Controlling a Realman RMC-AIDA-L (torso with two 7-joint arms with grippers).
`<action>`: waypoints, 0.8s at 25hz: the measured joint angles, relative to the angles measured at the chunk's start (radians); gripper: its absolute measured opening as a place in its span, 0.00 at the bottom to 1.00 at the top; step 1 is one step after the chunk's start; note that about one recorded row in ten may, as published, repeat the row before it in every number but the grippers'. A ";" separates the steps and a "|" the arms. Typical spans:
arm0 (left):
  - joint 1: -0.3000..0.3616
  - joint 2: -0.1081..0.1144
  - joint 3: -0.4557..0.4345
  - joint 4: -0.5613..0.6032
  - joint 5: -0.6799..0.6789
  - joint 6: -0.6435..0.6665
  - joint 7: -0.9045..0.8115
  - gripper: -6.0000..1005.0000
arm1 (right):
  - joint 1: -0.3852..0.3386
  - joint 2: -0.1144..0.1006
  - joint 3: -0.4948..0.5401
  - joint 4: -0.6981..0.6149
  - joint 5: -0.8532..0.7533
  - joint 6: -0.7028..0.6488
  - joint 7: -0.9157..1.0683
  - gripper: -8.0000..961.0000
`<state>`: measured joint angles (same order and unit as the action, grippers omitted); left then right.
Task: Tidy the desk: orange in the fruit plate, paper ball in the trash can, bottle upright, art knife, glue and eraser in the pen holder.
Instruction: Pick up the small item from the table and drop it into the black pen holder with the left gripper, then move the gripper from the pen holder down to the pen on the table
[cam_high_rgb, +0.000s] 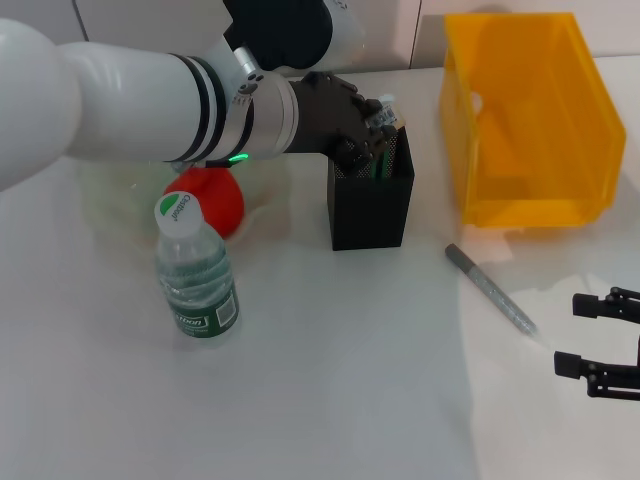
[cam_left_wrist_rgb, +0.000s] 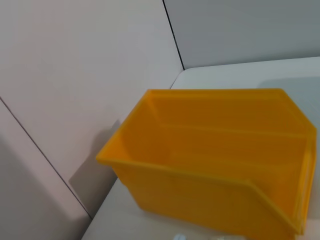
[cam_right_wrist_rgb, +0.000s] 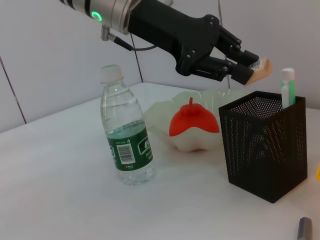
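Reaching across the white worktop (cam_high_rgb: 330, 380) in the head view, the left end effector (cam_high_rgb: 378, 128) is hovering over the open top of the black mesh pen holder (cam_high_rgb: 371, 205). The orange (cam_high_rgb: 212, 198) is sitting in the fruit plate (cam_high_rgb: 262, 180) behind the upright bottle (cam_high_rgb: 195, 270). The trash can (cam_high_rgb: 528, 118) is standing just right of the pen holder, and a grey pen (cam_high_rgb: 490, 288) is lying on the worktop in front of it. The right end effector (cam_high_rgb: 600, 340) is resting low at the right edge, its fingers spread apart.

In the left wrist view, only the trash can (cam_left_wrist_rgb: 220, 165) is showing, seen from above.

In the right wrist view, the left end effector (cam_right_wrist_rgb: 247, 67) is pinching the beige eraser (cam_right_wrist_rgb: 261, 67) just above the pen holder (cam_right_wrist_rgb: 262, 145), where a green-and-white glue stick (cam_right_wrist_rgb: 286, 87) is poking out. The bottle (cam_right_wrist_rgb: 126, 135) is standing upright, and the orange (cam_right_wrist_rgb: 194, 120) is lying in the fruit plate (cam_right_wrist_rgb: 160, 117).
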<state>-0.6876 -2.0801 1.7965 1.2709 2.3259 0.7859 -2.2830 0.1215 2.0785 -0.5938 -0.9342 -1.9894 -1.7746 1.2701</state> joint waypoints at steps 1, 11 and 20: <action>0.000 0.000 0.000 0.000 0.000 0.000 0.000 0.24 | 0.000 0.000 0.000 0.000 0.000 0.000 0.000 0.84; 0.009 0.002 -0.003 0.029 -0.007 0.003 0.012 0.47 | 0.006 0.001 0.005 0.005 -0.009 -0.001 0.004 0.84; 0.205 0.009 -0.091 0.396 -0.421 0.242 0.275 0.71 | 0.017 -0.006 0.038 -0.066 -0.010 -0.010 0.149 0.84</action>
<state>-0.4831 -2.0710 1.7056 1.6668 1.9051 1.0281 -2.0077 0.1382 2.0721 -0.5561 -1.0006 -1.9992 -1.7843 1.4188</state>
